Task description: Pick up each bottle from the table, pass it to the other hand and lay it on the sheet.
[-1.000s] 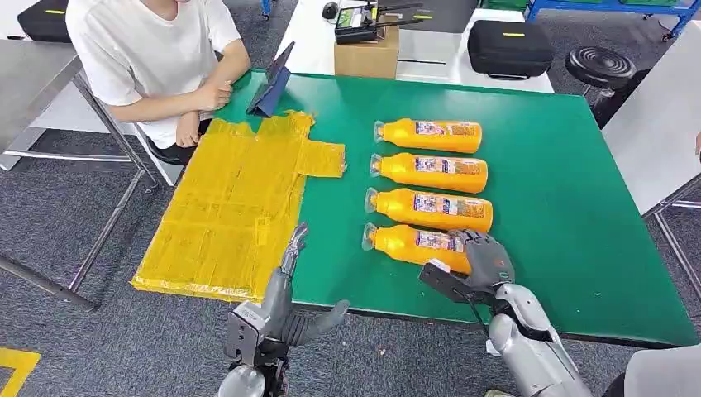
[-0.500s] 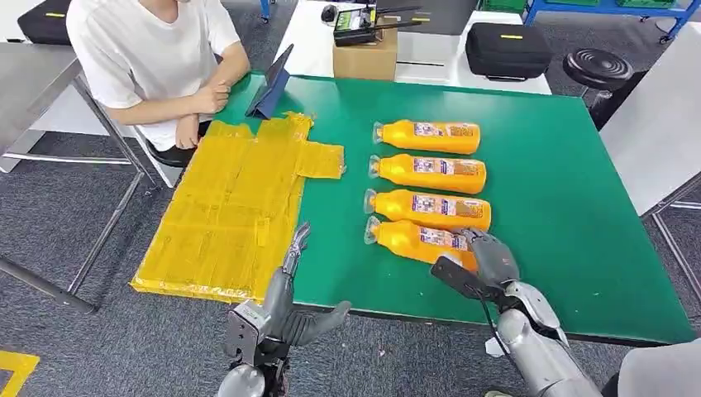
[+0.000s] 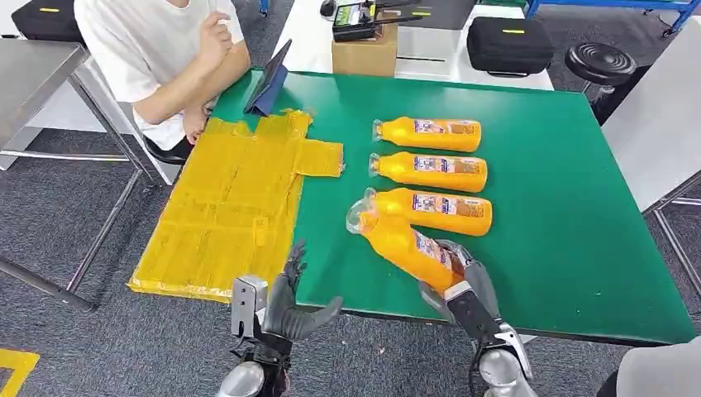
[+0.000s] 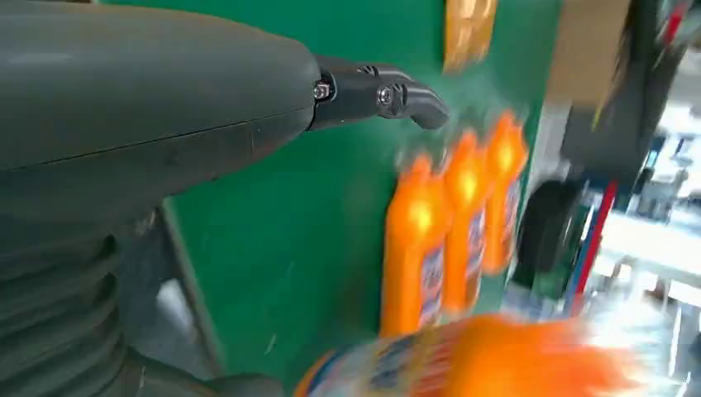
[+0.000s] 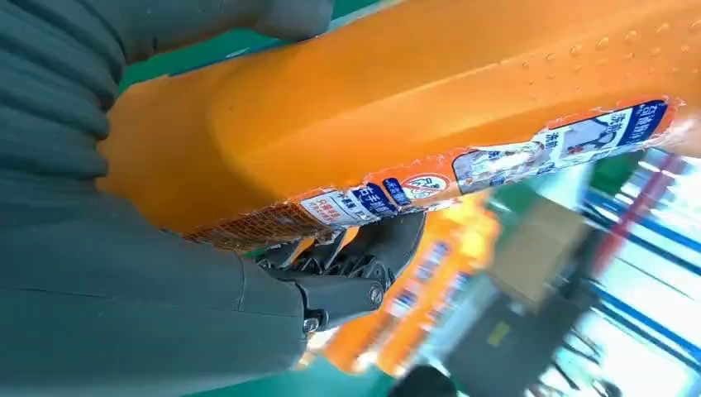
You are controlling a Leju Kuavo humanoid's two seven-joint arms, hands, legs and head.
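One bottle (image 3: 405, 244) gripped by right hand (image 3: 463, 289), lifted off table (image 3: 562, 240), cap tilted far-left. Left hand (image 3: 289, 302) empty, fingers spread, near edge. Step: handover. Next: swing bottle left; sheet (image 3: 223, 215) waits.

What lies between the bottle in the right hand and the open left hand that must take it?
Nothing visible. The right hand holds the orange bottle tilted above bare green table; the left hand waits open at the table's near edge.
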